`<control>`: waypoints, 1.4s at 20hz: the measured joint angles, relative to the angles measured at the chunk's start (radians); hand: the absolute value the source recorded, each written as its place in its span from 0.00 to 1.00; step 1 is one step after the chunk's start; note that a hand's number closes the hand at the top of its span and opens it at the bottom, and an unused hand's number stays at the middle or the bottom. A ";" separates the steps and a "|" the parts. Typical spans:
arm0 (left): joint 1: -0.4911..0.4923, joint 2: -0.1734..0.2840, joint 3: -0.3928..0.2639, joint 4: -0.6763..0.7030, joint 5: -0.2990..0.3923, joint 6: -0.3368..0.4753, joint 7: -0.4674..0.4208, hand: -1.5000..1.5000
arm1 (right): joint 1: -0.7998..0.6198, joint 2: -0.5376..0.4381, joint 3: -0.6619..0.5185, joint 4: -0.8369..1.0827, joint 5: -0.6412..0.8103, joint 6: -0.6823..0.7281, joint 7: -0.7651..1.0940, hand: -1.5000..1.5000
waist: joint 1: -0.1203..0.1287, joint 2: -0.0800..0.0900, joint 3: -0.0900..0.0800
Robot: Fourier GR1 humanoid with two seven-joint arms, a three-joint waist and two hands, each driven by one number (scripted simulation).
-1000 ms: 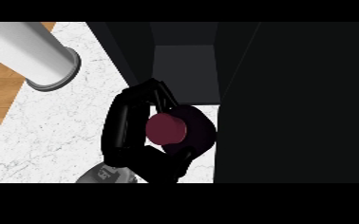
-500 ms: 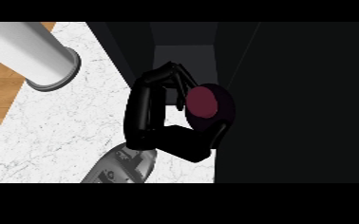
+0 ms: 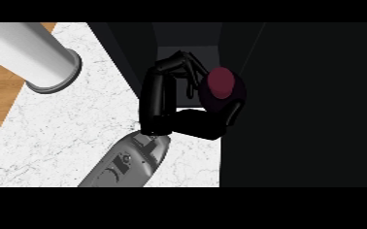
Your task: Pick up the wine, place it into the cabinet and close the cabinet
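Carrying: wine bottle [image 3: 221, 83], fingers of hand [image 3: 168, 97] curled round it, at cabinet [image 3: 287, 106] mouth, twelve o'clock; next, set inside, release.

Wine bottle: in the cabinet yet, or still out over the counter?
In. The wine bottle shows within the dark cabinet opening, past the counter edge, hand curled round it.

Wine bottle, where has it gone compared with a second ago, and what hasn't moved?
The hand, its fingers curled round the wine bottle, has carried it up and to the right in the head view, from over the white counter into the dark cabinet opening. More grey forearm now shows. The grip is unchanged, and the grey cylinder at upper left has stayed put.
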 measured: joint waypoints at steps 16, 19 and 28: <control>0.046 0.000 -0.037 0.235 0.168 0.035 -0.300 1.00 | 0.018 0.000 -0.009 0.005 -0.003 0.015 -0.029 0.00 | 0.000 0.001 0.000; 0.053 0.002 -0.025 0.270 0.151 0.021 -0.327 1.00 | 0.022 -0.005 -0.018 0.002 -0.006 0.016 -0.024 0.00 | 0.001 0.000 0.000; 0.054 0.000 0.026 0.365 0.174 0.002 -0.433 1.00 | 0.020 0.001 -0.012 0.007 -0.009 0.018 -0.032 0.00 | 0.004 0.001 0.000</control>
